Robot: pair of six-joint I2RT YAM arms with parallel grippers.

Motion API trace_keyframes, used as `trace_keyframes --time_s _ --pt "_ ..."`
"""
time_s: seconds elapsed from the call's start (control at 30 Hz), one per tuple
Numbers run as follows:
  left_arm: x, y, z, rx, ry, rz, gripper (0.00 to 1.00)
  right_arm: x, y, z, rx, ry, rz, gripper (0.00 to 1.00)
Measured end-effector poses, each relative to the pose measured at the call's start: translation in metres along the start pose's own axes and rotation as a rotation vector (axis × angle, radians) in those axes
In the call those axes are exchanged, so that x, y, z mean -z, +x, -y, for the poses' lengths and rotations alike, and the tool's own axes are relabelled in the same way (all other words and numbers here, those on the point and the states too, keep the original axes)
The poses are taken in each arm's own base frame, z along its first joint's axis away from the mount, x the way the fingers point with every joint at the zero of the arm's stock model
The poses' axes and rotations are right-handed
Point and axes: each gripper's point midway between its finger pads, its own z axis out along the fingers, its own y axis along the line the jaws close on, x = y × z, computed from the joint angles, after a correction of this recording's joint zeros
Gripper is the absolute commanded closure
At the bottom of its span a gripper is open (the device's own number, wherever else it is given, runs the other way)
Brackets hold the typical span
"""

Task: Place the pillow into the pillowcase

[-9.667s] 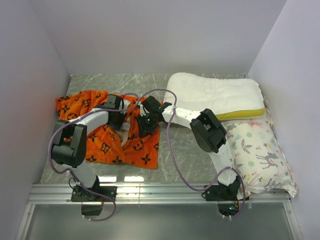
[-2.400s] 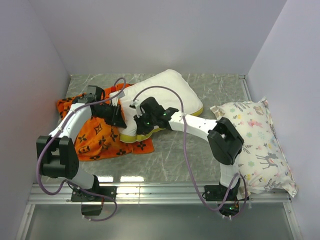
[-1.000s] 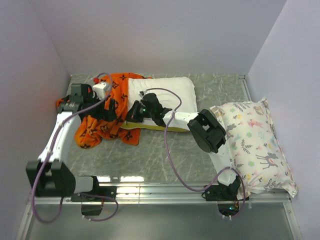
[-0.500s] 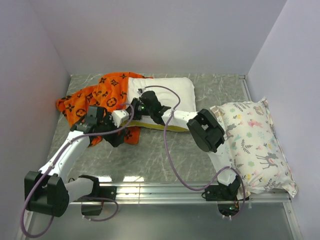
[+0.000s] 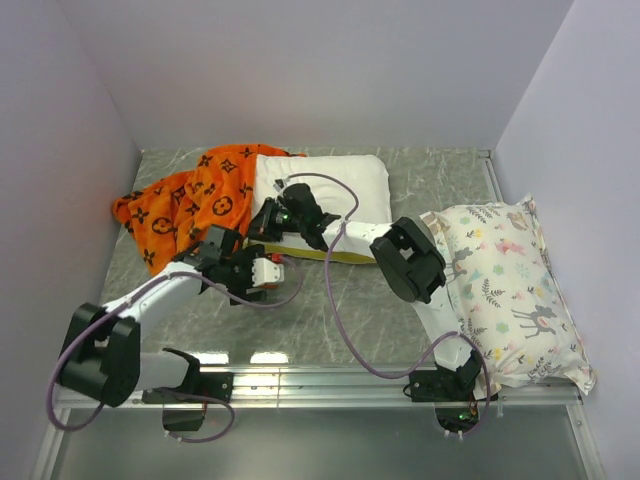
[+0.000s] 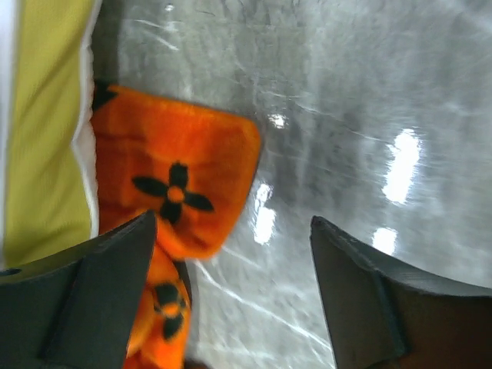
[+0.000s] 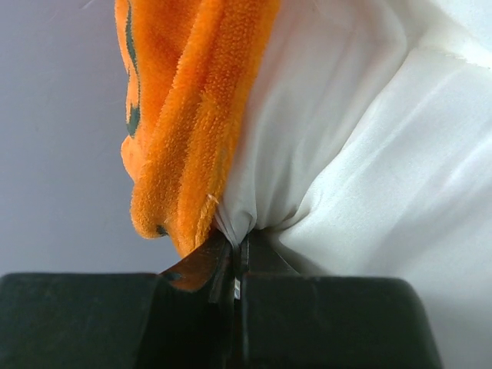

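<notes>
While the orange pillowcase lies bunched toward the far left corner of the tabletop, its right part overlaps the left end of the pillow. I cannot tell whether that end is inside the opening or only under a fold.

Nearer the front edge, the left tool hangs over bare tabletop beside the pillowcase's near corner. Its jaws are spread wide and hold nothing.

Just beyond it, the right tool is clamped tight on a thin pinch of the pillow's white cover, with the orange hem touching it. The pillow lies along the far edge, near the middle.

With nothing gripping the pillowcase, a push on the pillow would probably drag the loose fabric along and close its mouth. The small pinch could slip, or the soft pillow could buckle.

A printed pillow lies at the right edge, well apart.
</notes>
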Motion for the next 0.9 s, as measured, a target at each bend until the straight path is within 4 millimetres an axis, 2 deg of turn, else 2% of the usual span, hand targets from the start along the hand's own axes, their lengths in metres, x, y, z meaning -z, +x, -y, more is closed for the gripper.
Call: trace_keyframes --time_s 0.07,0.17,0.2,0.3,0.4,0.47,0.57,0.7,0.77,0.87,0.9 --pt "-0.013 0.005 -0.002 -0.039 0.013 -0.021 0.19 -0.001 0.001 0.002 -0.004 0.000 -0.007 1.00" --pt "-0.031 0.014 -0.002 -0.065 0.043 -0.055 0.40 -0.001 0.002 0.004 -0.006 -0.008 -0.014 1.00" --pt "-0.037 0.016 0.001 -0.066 0.067 -0.058 0.61 -0.002 0.002 0.004 -0.006 -0.009 -0.015 1.00" --pt "-0.046 0.014 -0.010 -0.098 0.075 -0.069 0.94 -0.002 0.003 0.005 -0.010 -0.015 -0.022 1.00" --pt "-0.050 0.001 -0.007 -0.142 0.113 -0.054 1.00 -0.003 0.003 0.007 -0.016 -0.021 -0.028 1.00" --pt "-0.052 -0.020 0.007 -0.188 0.163 -0.024 1.00 -0.003 0.004 0.008 -0.022 -0.023 -0.034 1.00" --pt "-0.048 -0.070 0.029 -0.286 0.218 0.059 1.00 -0.002 0.005 0.007 -0.032 -0.030 -0.047 1.00" --pt "-0.032 -0.146 0.060 -0.376 0.285 0.186 1.00 -0.001 0.012 0.002 -0.055 -0.059 -0.091 1.00" --pt "-0.026 -0.163 0.071 -0.368 0.318 0.212 1.00 0.000 0.017 -0.001 -0.063 -0.071 -0.112 1.00" --pt "-0.023 -0.164 0.092 -0.347 0.381 0.203 0.99 0.001 0.022 -0.001 -0.070 -0.075 -0.134 1.00" --pt "-0.022 -0.163 0.097 -0.336 0.398 0.196 0.92 0.002 0.025 0.001 -0.073 -0.074 -0.144 1.00"
